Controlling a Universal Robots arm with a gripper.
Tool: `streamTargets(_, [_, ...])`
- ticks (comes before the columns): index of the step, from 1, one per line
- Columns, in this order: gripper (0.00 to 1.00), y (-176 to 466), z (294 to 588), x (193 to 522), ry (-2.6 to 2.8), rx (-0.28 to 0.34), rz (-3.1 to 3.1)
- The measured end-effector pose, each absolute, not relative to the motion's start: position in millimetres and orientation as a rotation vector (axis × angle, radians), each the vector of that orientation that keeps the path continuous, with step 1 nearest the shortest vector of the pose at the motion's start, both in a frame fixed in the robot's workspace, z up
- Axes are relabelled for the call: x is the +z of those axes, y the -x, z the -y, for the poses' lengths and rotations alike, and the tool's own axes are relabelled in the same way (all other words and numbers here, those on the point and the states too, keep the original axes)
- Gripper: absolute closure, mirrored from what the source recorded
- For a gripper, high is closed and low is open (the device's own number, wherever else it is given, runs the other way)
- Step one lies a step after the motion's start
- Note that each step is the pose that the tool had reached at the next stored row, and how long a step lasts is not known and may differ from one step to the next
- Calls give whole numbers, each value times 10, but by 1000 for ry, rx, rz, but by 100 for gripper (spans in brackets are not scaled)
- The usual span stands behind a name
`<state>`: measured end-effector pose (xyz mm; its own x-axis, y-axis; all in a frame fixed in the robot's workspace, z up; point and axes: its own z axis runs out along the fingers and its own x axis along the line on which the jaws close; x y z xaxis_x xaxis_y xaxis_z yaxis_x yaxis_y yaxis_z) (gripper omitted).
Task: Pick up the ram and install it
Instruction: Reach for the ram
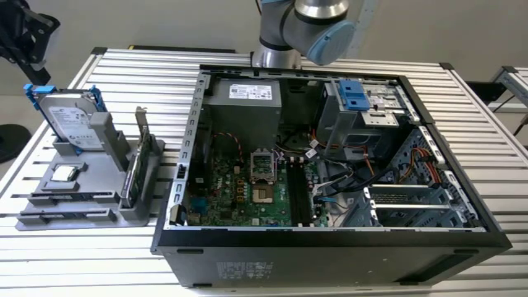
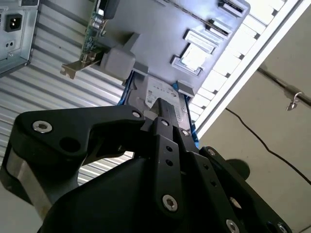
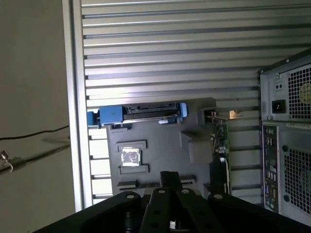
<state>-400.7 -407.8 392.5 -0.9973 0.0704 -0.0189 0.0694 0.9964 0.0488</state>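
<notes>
1. The gripper [image 3: 170,175] hangs high above the gray holder [image 1: 83,213]. In both wrist views its black fingers [image 2: 163,110] look drawn together, with nothing visible between them.
2. The ram [image 1: 130,185] is a dark, narrow stick standing on edge in the holder. It stands in a long slot to the exterior view's left of the green card [image 1: 144,139] with the metal bracket, in front of the processor chip. The gripper is well apart from it.
3. The holder sits on the slatted metal table [image 1: 123,68], towards the exterior view's left of the open computer case [image 1: 330,253].
4. The hard drive, in its blue frame, stands upright at the holder's back edge. A small square processor chip [image 1: 66,174] lies flat in a recess in front of it.
5. Inside the case, the long black motherboard slots [image 1: 301,195] run beside the processor socket. Whether any of them holds a stick cannot be told.
6. The arm [image 1: 310,21] rises behind the case at the far side of the table.
7. The ram has not yet been picked up.
</notes>
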Motion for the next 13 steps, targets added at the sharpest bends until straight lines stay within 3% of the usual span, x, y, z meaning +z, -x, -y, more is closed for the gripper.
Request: streamTargets(13, [100, 4018, 4215, 3924, -109, 75, -3118])
